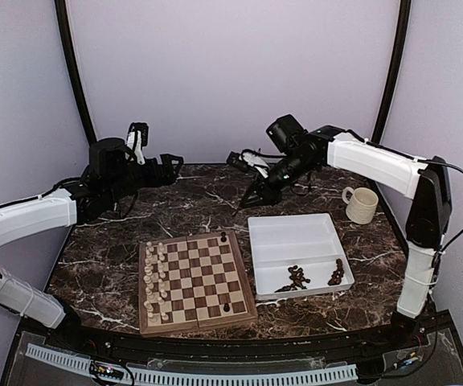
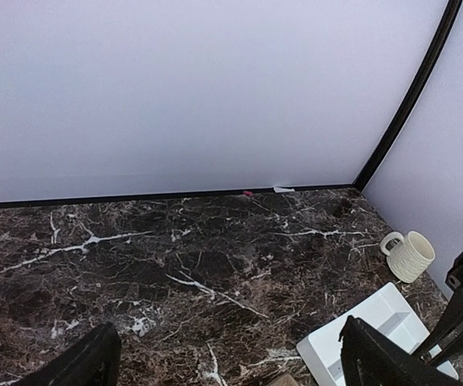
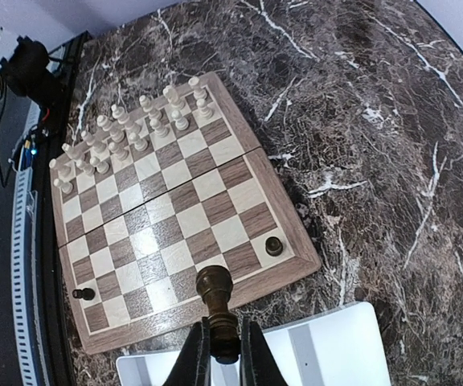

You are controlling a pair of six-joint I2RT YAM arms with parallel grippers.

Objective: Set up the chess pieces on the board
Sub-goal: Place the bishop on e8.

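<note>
Board (image 1: 203, 277), set-up part done; cream set (image 1: 155, 277) ranked along the side farthest from the right jaws; two dark pieces (image 3: 274, 245), one on a corner square and one a square in from its corner, just ahead of them; right jaws clenched on a third dark piece (image 3: 217, 301); we judged the loose dark men (image 1: 296, 278) in the tray (image 1: 296, 233) beneath unplaced; left jaws released, empty, above bare counter (image 2: 215, 265).

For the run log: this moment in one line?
right gripper: shut on dark brown wooden chess piece | left gripper: open | checkered wooden board: cream pieces placed
</note>
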